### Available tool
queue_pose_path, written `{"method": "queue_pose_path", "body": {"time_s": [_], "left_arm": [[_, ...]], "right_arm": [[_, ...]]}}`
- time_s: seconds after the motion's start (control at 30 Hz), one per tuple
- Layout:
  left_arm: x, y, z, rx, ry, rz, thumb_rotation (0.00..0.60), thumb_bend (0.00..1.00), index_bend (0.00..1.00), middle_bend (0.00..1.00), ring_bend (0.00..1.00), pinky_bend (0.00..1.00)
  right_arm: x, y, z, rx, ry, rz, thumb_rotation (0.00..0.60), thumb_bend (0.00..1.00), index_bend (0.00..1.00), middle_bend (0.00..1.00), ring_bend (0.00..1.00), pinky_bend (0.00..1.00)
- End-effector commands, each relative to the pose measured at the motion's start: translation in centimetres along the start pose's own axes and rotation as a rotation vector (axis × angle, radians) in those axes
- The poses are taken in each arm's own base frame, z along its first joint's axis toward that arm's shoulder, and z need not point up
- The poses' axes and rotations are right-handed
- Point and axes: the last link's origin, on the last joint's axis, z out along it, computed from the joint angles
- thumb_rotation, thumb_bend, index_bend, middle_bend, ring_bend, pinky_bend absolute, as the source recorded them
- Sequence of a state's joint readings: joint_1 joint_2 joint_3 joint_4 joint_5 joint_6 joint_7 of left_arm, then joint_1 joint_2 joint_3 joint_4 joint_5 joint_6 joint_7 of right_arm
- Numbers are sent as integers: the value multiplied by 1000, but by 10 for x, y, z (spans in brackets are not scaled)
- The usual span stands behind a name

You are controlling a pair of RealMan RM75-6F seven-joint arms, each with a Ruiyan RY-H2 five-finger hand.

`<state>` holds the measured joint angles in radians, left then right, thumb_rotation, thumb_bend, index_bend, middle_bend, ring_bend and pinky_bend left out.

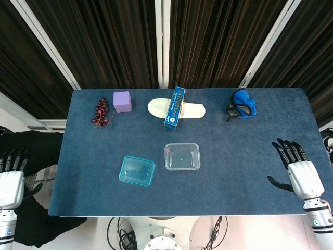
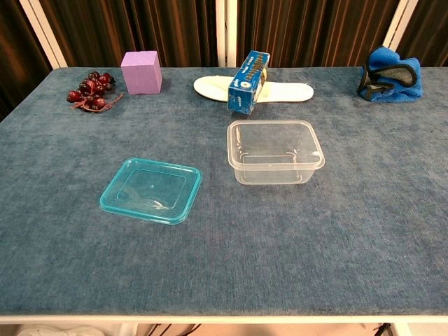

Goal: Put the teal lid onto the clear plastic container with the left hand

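The teal lid (image 1: pixel 137 171) (image 2: pixel 151 190) lies flat on the blue table, near the front and left of centre. Just right of it and a little further back stands the clear plastic container (image 1: pixel 182 156) (image 2: pixel 274 150), upright and with nothing inside. My left hand (image 1: pixel 11 179) hangs off the table's left edge with fingers spread, holding nothing, well away from the lid. Over the table's right front corner my right hand (image 1: pixel 298 172) is open, palm down, fingers apart. Neither hand shows in the chest view.
Along the back of the table (image 1: pixel 250 140) lie dark red grapes (image 1: pixel 102 112), a purple cube (image 1: pixel 122 101), a white shoe insole (image 1: pixel 195 110) with a blue box (image 1: pixel 175 108) across it, and a blue cloth item (image 1: pixel 243 104).
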<state>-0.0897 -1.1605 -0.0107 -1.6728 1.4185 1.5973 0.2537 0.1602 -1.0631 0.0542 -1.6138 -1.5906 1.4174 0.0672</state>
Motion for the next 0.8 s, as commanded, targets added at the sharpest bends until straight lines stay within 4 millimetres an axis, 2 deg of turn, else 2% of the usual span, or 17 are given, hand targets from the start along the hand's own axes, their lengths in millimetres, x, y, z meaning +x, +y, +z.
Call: {"method": "queue_pose_path", "body": {"time_s": [0.03,0.3,0.43,0.63,0.8], "left_arm": [[-1,-1,-4,10,0,3,600,0,176,66,0,16],[3,1,-11,-9,9,9,600,1,176,65,0,16],[4,19,-1,-97,5,17,600,0,176,65,0,17],[-1,75,26,-336,-58,-12,600,1,174,66,0,17],[-15,133,43,-519,-188,-15,600,0,163,65,0,20]], "right_arm": [[1,-5,4,10,-3,-6,600,125,0,43,0,0],[3,-11,1,28,5,-6,600,125,0,40,0,0],[3,-10,-1,28,11,-9,600,124,0,38,0,0],[2,-14,5,59,-2,-35,600,124,0,35,0,0],[3,-21,10,93,-8,-50,600,124,0,35,0,0]]}}
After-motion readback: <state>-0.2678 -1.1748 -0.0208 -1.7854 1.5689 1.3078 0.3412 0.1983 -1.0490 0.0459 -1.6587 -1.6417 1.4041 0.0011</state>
